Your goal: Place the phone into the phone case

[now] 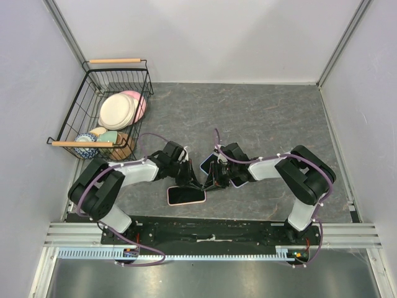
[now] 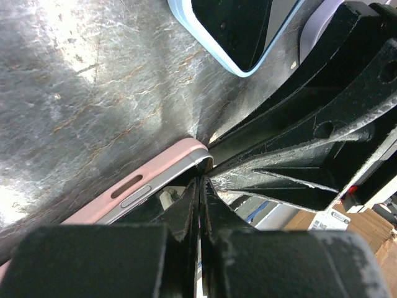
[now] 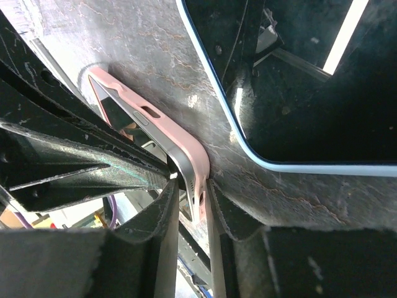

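Note:
The phone [image 1: 186, 195] lies screen up in a pink case [image 3: 186, 139] near the table's front, its silver edge [image 2: 158, 180] standing up out of the case at the right corner. My left gripper [image 1: 197, 183] is shut and empty, with its tips [image 2: 200, 186] on the phone's right corner. My right gripper [image 1: 211, 183] is closing on that same corner, one finger [image 3: 162, 214] on the screen side and the other under the case. The right arm's fingers [image 2: 298, 167] cross the left wrist view.
A second phone with a light blue rim [image 1: 208, 163] lies just behind the grippers, and it also shows in the right wrist view [image 3: 298, 81]. A lilac item [image 1: 239, 182] lies to its right. A black wire basket [image 1: 93, 81] with plates [image 1: 118, 110] stands at the back left.

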Action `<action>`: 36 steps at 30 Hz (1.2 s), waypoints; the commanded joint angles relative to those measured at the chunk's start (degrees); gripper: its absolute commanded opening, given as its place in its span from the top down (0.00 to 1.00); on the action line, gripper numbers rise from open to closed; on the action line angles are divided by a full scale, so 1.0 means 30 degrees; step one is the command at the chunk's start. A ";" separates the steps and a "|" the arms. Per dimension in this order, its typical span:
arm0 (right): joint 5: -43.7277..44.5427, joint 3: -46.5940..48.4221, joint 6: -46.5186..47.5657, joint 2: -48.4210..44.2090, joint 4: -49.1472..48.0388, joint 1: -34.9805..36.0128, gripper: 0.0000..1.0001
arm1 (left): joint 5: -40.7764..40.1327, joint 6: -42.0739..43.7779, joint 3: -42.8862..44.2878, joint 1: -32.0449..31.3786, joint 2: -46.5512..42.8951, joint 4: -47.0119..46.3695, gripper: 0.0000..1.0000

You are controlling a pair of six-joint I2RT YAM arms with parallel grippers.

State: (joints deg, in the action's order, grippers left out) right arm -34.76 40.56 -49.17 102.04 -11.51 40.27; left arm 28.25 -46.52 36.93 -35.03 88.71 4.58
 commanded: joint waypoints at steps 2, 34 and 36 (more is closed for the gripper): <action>0.4730 0.0337 0.2149 0.1670 0.2866 0.0229 0.75 | -0.2443 0.1299 0.0757 -0.0160 0.2038 0.1373 0.98; 1.3728 0.5817 0.5168 0.0443 1.0721 0.5502 0.81 | -0.5165 0.3114 0.2837 -0.0981 0.0378 0.3805 0.95; 1.3464 0.5817 0.5227 -0.0640 1.0605 0.5502 0.80 | -0.5577 0.3231 0.2808 -0.0981 -0.1374 0.3952 0.91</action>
State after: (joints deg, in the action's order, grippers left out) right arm -1.50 59.72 -36.03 100.60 21.93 55.61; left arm 21.74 -41.58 45.17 -37.69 92.01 15.42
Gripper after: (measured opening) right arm 0.188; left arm 0.051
